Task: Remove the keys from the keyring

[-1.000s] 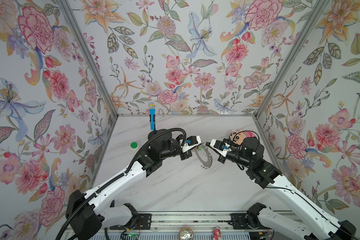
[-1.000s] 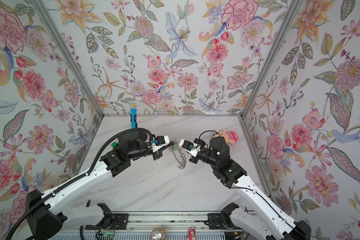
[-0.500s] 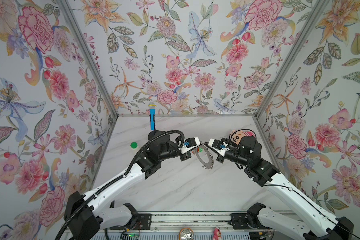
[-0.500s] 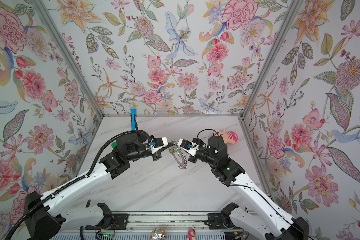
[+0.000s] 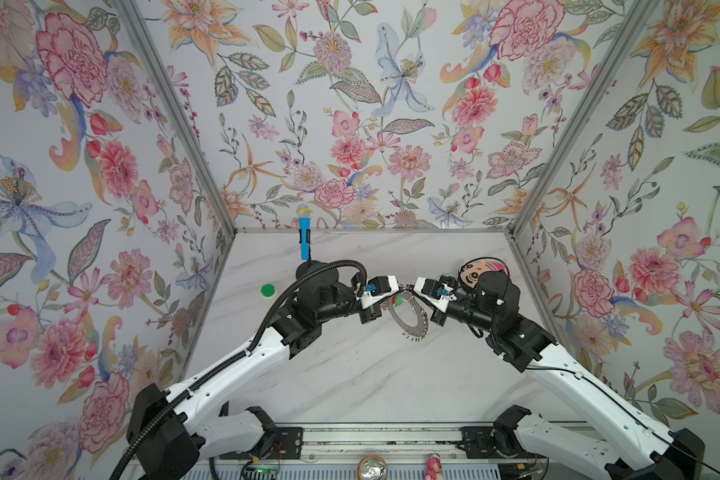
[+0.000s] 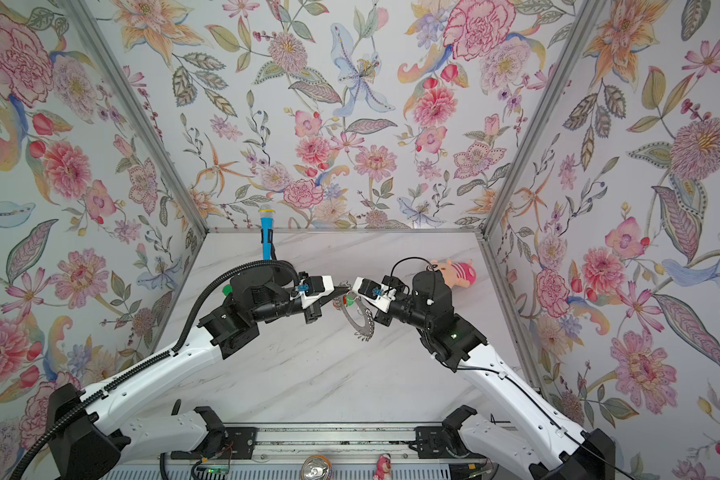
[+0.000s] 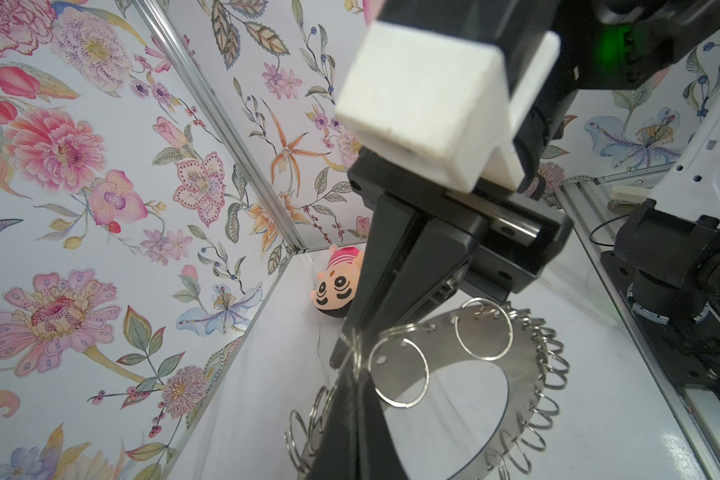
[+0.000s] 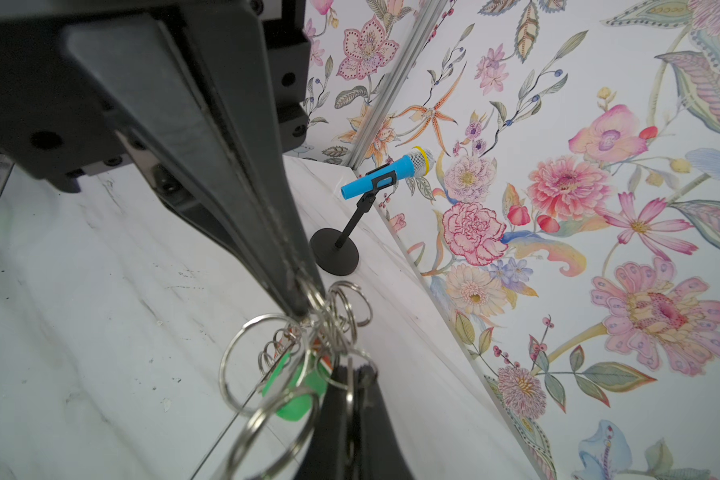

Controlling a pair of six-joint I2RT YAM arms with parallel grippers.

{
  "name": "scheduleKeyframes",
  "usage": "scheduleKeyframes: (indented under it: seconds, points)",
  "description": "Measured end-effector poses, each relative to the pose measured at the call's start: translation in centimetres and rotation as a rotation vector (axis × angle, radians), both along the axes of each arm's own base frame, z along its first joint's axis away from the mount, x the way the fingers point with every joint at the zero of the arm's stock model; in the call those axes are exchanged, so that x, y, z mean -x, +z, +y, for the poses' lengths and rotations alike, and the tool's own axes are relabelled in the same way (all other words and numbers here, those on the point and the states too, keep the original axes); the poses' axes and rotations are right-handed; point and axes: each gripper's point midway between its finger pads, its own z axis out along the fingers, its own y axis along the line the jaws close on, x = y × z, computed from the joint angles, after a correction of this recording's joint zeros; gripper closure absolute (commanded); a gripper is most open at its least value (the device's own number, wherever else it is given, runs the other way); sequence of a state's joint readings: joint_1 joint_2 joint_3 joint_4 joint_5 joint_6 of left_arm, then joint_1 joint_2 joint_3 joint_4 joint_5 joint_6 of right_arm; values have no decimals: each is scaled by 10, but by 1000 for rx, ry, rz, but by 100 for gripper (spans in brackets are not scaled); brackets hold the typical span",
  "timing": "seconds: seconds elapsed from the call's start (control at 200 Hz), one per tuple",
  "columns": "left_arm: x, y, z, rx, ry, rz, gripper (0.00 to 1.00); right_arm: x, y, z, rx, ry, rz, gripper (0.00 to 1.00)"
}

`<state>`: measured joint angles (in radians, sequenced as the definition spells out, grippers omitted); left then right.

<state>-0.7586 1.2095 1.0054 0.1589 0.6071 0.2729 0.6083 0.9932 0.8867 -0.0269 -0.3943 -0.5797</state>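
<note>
White marble table (image 5: 350,374), floral walls (image 5: 350,124) on 3 sides. L gripper (image 7: 352,376) & R gripper (image 8: 350,374) both pinched shut on keyring (image 7: 520,374) rim, tilted mid-table; keys (image 8: 294,395) dangle btwn tips.

There are two robot arms, the left arm (image 5: 233,370) and the right arm (image 5: 599,399). There is also one keyring (image 7: 520,361), one blue toy microphone (image 5: 304,237) on its stand, one round green cap (image 5: 267,290) and one plush doll (image 5: 474,270). The keyring carries two large split rings (image 7: 428,374), small wire loops (image 7: 553,365) too crowded to count, one green key tag (image 8: 294,395) and one orange-red key tag (image 8: 326,368). One drinks can (image 5: 372,469) and one small pink figure (image 5: 433,465) stand by the front rail (image 5: 371,436).
</note>
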Motion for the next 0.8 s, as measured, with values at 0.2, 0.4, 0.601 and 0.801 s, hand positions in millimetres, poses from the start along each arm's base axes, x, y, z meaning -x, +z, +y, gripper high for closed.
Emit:
scheduleKeyframes:
  seconds: [0.2, 0.4, 0.601, 0.801]
  points:
    - [5, 4, 1, 10, -17, -8, 100, 4, 4, 3, -7, 31, 2, 100]
    - [7, 6, 1, 12, -26, -18, 100, 6, 4, 9, -4, 55, 13, 100]
    - [9, 6, 1, 6, -37, -36, 100, 7, 3, 9, -2, 57, 17, 100]
    - [10, 6, 1, -6, -48, -75, 100, 10, 9, 0, -13, 53, 11, 100]
